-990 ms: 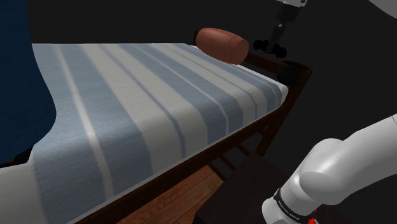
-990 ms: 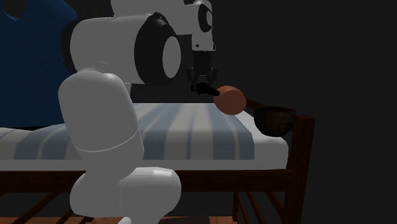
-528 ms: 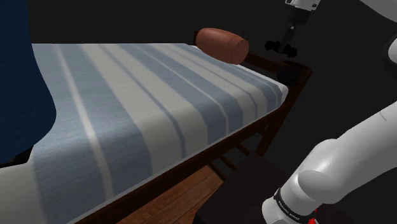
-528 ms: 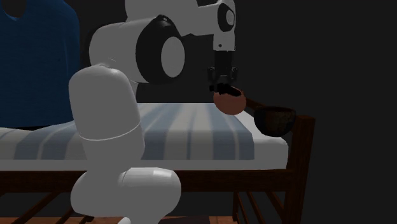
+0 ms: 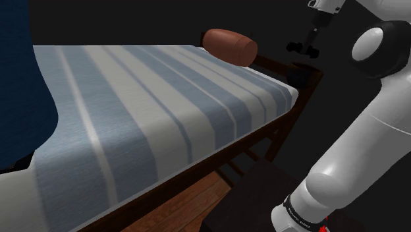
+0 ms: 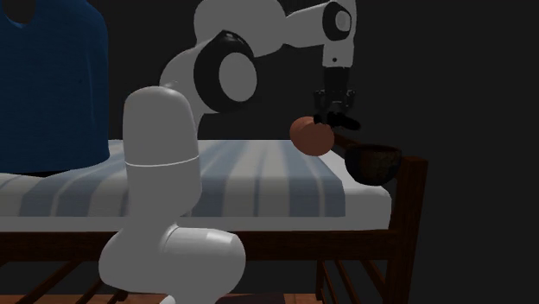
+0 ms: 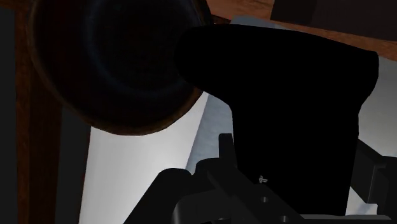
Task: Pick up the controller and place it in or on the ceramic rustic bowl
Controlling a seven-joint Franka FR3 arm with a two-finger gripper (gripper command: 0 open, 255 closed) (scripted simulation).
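Observation:
My black gripper (image 5: 307,43) hangs above the bed's far corner, shut on a small black controller (image 5: 296,47). In the second exterior view the gripper (image 6: 335,105) holds the controller (image 6: 336,118) just in front of a brown bolster, up and to the left of the dark bowl (image 6: 373,162). That bowl (image 5: 301,74) stands on the corner of the mattress, a little below the held controller. Seen from the wrist, the controller (image 7: 292,95) is a large black shape between the fingers, with the round dark bowl (image 7: 108,63) beside and beneath its tip.
A blue-and-white striped mattress (image 5: 164,99) lies on a dark wooden bed frame (image 5: 284,129). The brown bolster (image 5: 229,46) rests at the far edge, near the bowl. A big dark blue shape (image 5: 20,79) fills the shoulder view's left. My white arm (image 5: 356,151) rises at the right.
The arm has swung the gripper and controller from beside the bolster toward the bowl, rightward in both exterior views. Bowl and bolster have stayed put.

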